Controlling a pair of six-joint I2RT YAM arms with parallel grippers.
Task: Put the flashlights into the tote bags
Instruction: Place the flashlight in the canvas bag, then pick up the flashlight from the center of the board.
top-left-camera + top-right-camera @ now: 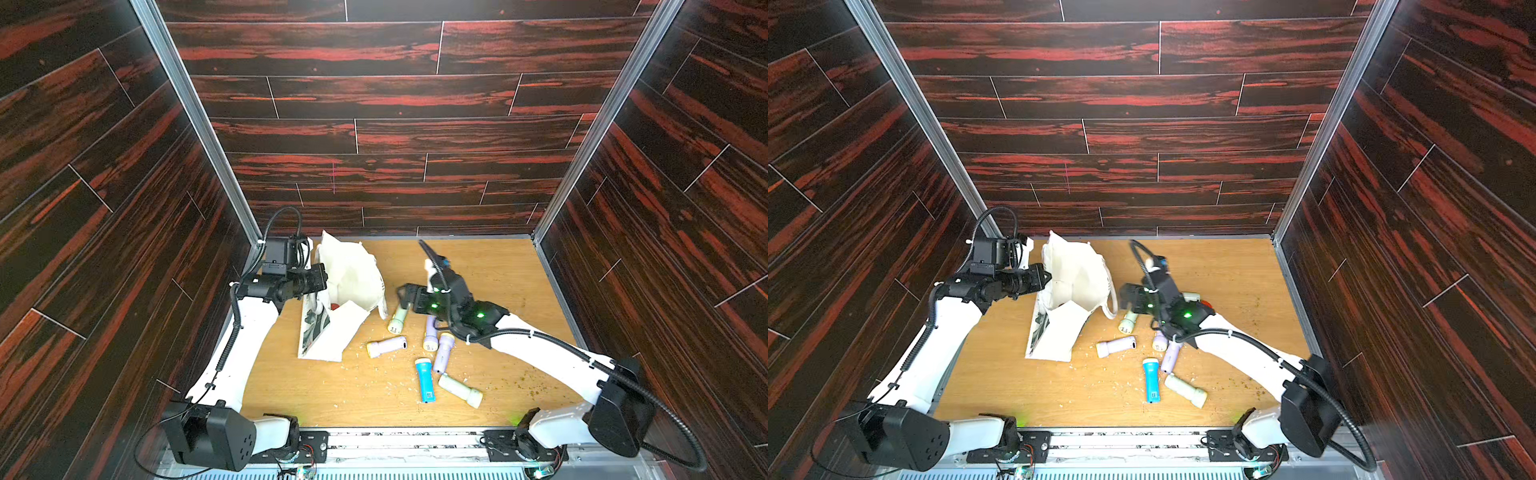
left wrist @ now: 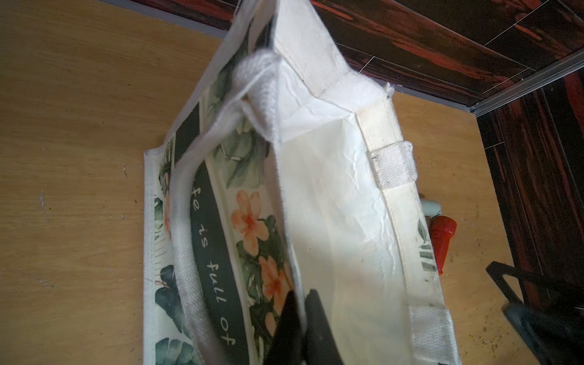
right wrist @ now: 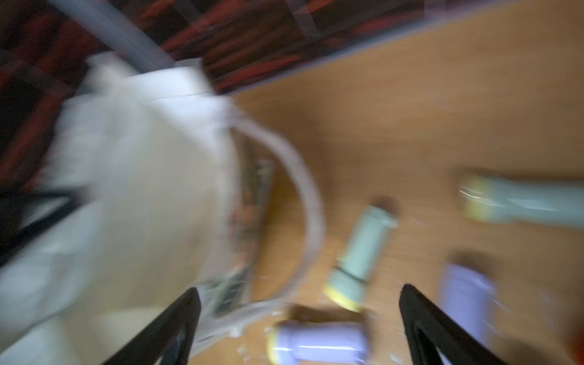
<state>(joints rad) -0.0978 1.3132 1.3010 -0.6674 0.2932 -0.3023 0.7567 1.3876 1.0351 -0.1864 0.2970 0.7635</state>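
1. The left claw (image 2: 301, 305) is closed on the top edge of the bag (image 2: 331, 221). The cloth is pinched between its two black fingers. This edge is held off the table (image 1: 291, 395), and the mouth faces the right arm.

2. The bag sits at the left rear of the table in both top views. Its printed side shows leaves, orange flowers and lettering, and faces away from the loose flashlights. One loop handle (image 1: 383, 299) hangs on the side toward the right arm.

3. The right claw (image 3: 298, 297) is spread wide with nothing between its fingers. It sits just beside the handle and near a green flashlight (image 1: 398, 319). The right wrist view is blurred.

4. The flashlights lie loose on the table, right of the bag:
- A lavender flashlight (image 1: 386, 346) lies nearest the bag's lower corner.
- Two more lavender ones lie side by side, partly under the right arm.
- The blue flashlight (image 1: 424, 379) lies toward the front edge.
- A cream flashlight (image 1: 460, 390) lies just beside the blue one.
- A red flashlight (image 1: 1204, 306) lies behind the right arm with a pale one beside it, both partly hidden.
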